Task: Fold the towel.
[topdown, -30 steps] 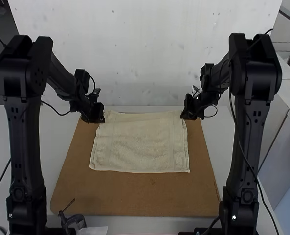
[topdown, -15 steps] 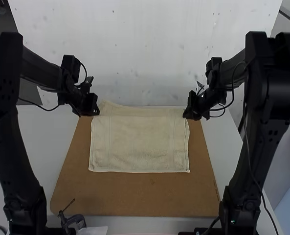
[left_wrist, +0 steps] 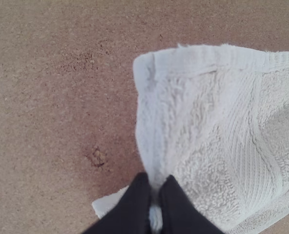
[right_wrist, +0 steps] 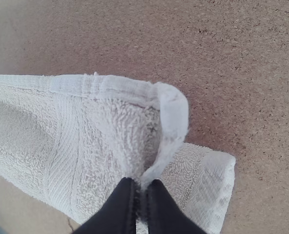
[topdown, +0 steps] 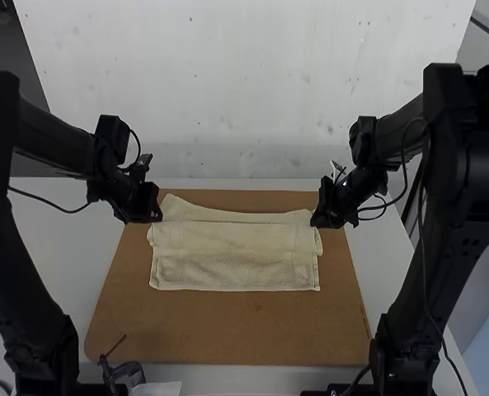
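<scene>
From my seat, both sets of fingers are together on cloth. In the high view, the left gripper point(topdown: 155, 218) sits at one side edge of the towel point(topdown: 236, 238) and the right gripper point(topdown: 315, 221) at the opposite side edge, so the towel stretches between them. That view hides the pinch from me; the left wrist view brings it up close, the dark fingers point(left_wrist: 130, 207) clamped on a narrow gather of that edge. The right wrist view gives me its match, fingers point(right_wrist: 156, 207) closed on the other side edge.

Just beyond each pinch I see a hemmed corner, and past that the bare brown board point(topdown: 228, 330). The wrist views also give me the looped pile and ribbed stripes, plus another part of the towel peeking out from under the held part beside the fingers.

The high view gives me the whole lie of it: a strip reaching past the line between the grippers, a loose band bulging across between them, and a flat panel running from there back toward the arm bases. I can't tell how many layers that band has. Farther out, well apart from the fingers, a clamp point(topdown: 129, 373) stands by the board, which rests on the pale bench point(topdown: 58, 223).
</scene>
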